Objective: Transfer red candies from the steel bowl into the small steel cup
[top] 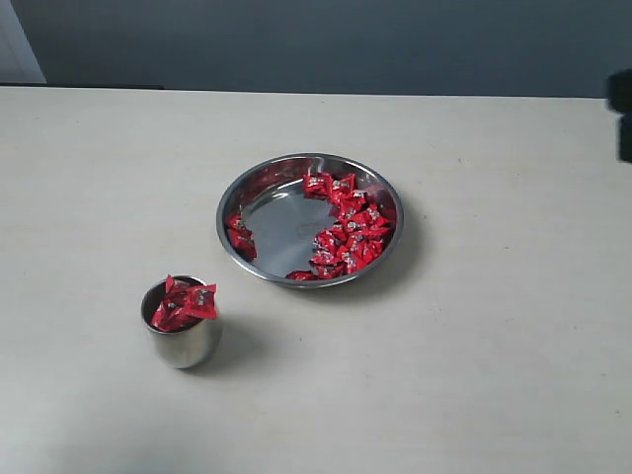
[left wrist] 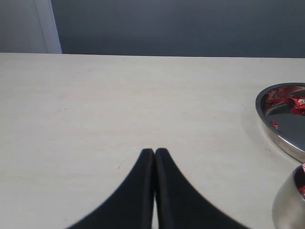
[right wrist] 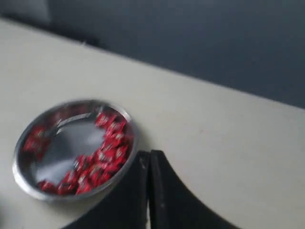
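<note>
The left pincer [left wrist: 154, 151] and right pincer [right wrist: 146, 153] hang closed and empty above the worktop [top: 494, 375]. Shiny red candies [top: 348, 232] crowd one side of the steel bowl [top: 281, 222]; others heap above the rim of the small steel cup [top: 183, 346] nearby (already brimming), so another drop may well spill sweets or tip it.

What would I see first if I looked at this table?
The shiny red candies jump out, crowded mostly along the right side of the steel bowl in the middle of the pale table. A heap of them tops the small steel cup, standing apart from the bowl, nearer the camera and to the left.
</note>
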`<state>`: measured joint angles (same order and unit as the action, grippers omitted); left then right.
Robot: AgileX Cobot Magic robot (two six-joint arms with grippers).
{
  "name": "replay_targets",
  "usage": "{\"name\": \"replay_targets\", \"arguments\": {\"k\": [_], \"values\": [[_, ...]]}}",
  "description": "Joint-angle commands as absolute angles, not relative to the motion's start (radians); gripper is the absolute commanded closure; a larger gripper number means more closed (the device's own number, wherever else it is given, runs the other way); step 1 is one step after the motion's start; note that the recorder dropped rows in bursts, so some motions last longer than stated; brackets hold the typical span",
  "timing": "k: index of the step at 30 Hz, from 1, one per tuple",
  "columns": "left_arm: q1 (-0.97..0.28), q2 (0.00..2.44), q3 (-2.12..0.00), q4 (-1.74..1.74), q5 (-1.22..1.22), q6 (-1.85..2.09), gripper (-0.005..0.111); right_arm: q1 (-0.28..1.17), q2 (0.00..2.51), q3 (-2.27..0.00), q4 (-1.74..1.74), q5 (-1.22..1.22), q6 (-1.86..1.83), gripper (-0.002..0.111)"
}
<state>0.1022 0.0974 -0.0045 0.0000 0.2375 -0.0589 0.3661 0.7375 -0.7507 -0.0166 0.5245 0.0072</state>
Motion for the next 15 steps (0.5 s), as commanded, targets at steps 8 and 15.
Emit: {"name": "replay_targets", "arguments": {"k": [8, 15], "values": [[0.097, 0.093, 0.0, 0.0, 0.233, -0.061, 0.106, 0.045, 0.212, -0.139, 0.037, 0.282, 0.019, 0.109], [0.097, 0.093, 0.0, 0.0, 0.231, -0.061, 0.106, -0.012, 0.0, -0.011, 0.037, 0.381, 0.019, 0.109]]}}
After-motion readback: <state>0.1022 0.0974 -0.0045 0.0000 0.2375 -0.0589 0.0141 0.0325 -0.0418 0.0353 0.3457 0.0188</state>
